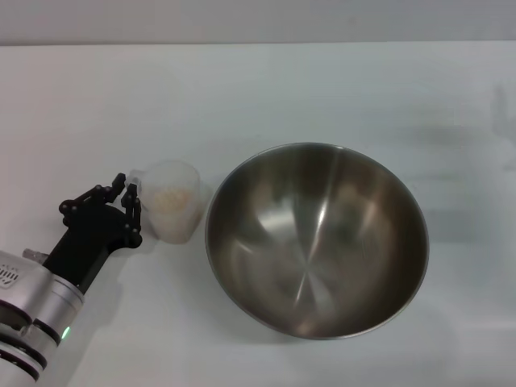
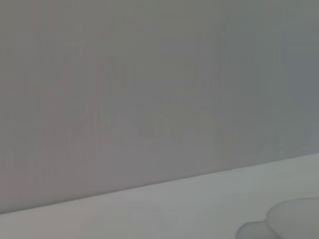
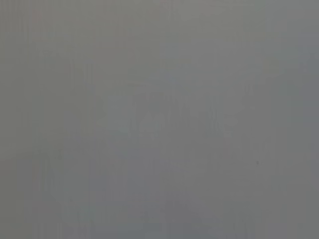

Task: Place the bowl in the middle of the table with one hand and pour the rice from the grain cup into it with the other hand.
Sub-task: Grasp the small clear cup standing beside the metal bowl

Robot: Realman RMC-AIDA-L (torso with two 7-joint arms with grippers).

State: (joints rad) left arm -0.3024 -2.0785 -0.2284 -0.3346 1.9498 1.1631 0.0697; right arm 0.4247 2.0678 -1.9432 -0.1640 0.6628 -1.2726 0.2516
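The large steel bowl (image 1: pixel 316 239) stands empty on the white table (image 1: pixel 258 89), a little right of centre. Just left of it stands the frosted grain cup (image 1: pixel 171 211), upright, with pale rice (image 1: pixel 171 200) inside. My left gripper (image 1: pixel 126 187) reaches in from the lower left, and its black fingers (image 1: pixel 131 211) are at the cup's left rim, closing on it. The cup's rim and lip (image 2: pixel 284 221) show at the edge of the left wrist view. The right gripper is out of view, and the right wrist view is only plain grey.
The table's far edge meets a grey wall (image 1: pixel 258 20). The cup and the bowl's left rim nearly touch. Bare tabletop lies behind the bowl and to its right.
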